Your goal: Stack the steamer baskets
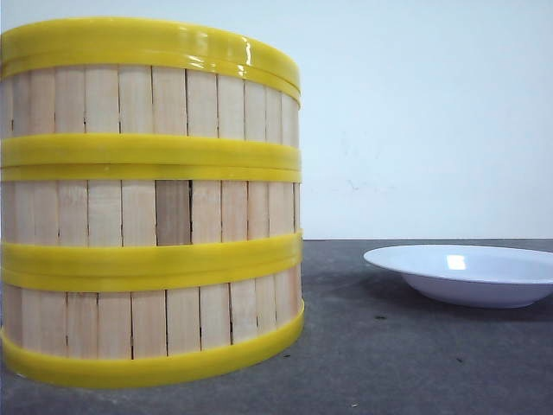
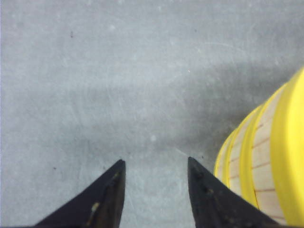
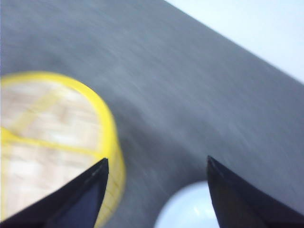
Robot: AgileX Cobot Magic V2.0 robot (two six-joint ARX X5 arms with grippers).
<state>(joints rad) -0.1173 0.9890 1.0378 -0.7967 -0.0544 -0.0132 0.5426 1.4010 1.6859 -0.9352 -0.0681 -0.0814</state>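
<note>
I am reading the three steamer baskets [image 1: 151, 203] as already standing stacked on the table [image 1: 415, 363] beside the white plate [image 1: 467, 272], both grippers, left [image 2: 154, 166] and right [image 3: 156, 164], hanging spread and empty, so I am judging only withdrawal remains.

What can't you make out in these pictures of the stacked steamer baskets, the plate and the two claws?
- Front view: the steamer baskets run off the left edge; their inside is hidden by their own walls.
- Front view: the plate is cut off by the right edge.
- Front view: neither claw shows.
- Right wrist view: motion blur smears the top basket's floor; the right claw frames only part of the plate.
- Left wrist view: the left claw is open over the bare table; the baskets are cut off at the edge.
</note>
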